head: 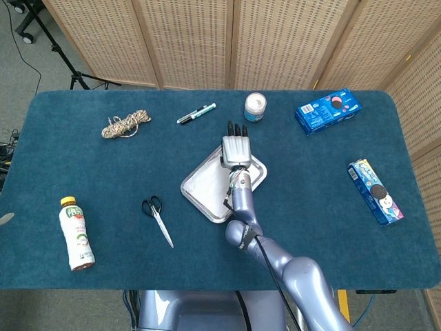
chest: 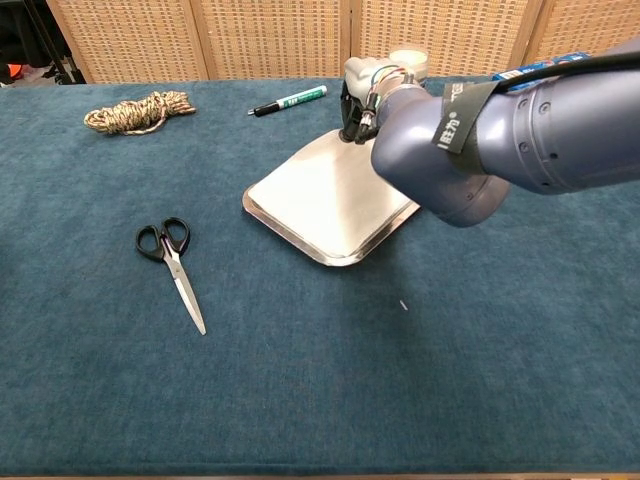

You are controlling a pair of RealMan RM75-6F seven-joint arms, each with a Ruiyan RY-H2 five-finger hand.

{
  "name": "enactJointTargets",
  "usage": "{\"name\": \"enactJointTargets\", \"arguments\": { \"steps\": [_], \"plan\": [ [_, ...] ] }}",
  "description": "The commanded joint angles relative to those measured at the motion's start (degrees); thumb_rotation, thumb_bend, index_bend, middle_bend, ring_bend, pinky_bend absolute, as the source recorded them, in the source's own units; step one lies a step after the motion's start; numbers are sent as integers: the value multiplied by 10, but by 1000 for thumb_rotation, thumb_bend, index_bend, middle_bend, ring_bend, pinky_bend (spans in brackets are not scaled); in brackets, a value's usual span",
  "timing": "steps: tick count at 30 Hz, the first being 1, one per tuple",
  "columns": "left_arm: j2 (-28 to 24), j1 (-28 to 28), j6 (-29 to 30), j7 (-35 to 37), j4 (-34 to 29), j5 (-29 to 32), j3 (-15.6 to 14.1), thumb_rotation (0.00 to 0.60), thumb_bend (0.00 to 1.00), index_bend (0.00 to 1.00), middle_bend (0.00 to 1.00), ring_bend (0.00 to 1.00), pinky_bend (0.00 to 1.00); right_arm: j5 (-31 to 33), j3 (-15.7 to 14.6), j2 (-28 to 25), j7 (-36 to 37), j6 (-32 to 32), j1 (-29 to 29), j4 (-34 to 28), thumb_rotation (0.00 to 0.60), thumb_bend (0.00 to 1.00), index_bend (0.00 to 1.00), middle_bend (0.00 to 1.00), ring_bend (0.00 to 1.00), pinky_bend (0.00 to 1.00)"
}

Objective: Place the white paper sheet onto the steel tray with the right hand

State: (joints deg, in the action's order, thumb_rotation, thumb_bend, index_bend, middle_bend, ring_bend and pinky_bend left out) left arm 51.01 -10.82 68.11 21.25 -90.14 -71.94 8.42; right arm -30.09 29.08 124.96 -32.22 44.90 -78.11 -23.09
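White paper sheet point(chest: 320, 195) covers steel tray point(chest: 300, 243) edge-to-edge.

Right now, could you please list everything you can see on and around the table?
paper sheet: one, white, lying on the tray
steel tray: one, silver, table centre
scissors: one pair, black handles, left of the tray
rope bundle: one, tan, far left
marker: one, white and black, behind the tray
round jar: one, white lid, behind the tray
drink bottle: one, yellow cap, lying near left
biscuit boxes: two, blue, one far right, one at the right edge
table: one, dark blue cloth
screens: wicker, behind the table
right hand: one, grey, fingers at the sheet's far corner
left hand: not in view
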Motion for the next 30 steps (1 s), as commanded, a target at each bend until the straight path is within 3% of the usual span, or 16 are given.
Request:
{"name": "enactJointTargets", "arguments": {
  "steps": [1, 5, 10, 13, 21, 24, 30],
  "plan": [
    [0, 0, 0, 1, 1, 0, 0, 600, 0, 0, 0, 0, 0, -11, 10, 4, 4, -8, 1, 11, 600, 672, 666, 0, 0, 0],
    [0, 0, 1, 0, 0, -2, -1, 600, 0, 0, 0, 0, 0, -22, 20, 2, 11, -14, 7, 11, 600, 659, 630, 0, 0, 0],
    [0, 1, 3, -1, -1, -3, -2, 600, 0, 0, 0, 0, 0, -41, 23, -8, 16, -23, 16, 1, 600, 646, 336, 0, 0, 0],
    [0, 1, 3, -1, -1, -2, -1, 600, 0, 0, 0, 0, 0, -48, 26, -14, 14, -23, 20, -6, 600, 638, 218, 0, 0, 0],
    [0, 1, 4, -4, -2, -5, -3, 600, 0, 0, 0, 0, 0, -59, 33, -27, 0, -14, 33, -23, 600, 617, 107, 0, 0, 0],
    [0, 1, 5, -5, -2, -4, -3, 600, 0, 0, 0, 0, 0, -58, 37, -32, -12, -14, 38, -30, 600, 570, 65, 0, 0, 0],
    [0, 1, 6, -6, -4, -8, -5, 600, 0, 0, 0, 0, 0, -54, 43, -40, -35, -5, 45, -47, 600, 309, 21, 0, 0, 0]
  ]
}}
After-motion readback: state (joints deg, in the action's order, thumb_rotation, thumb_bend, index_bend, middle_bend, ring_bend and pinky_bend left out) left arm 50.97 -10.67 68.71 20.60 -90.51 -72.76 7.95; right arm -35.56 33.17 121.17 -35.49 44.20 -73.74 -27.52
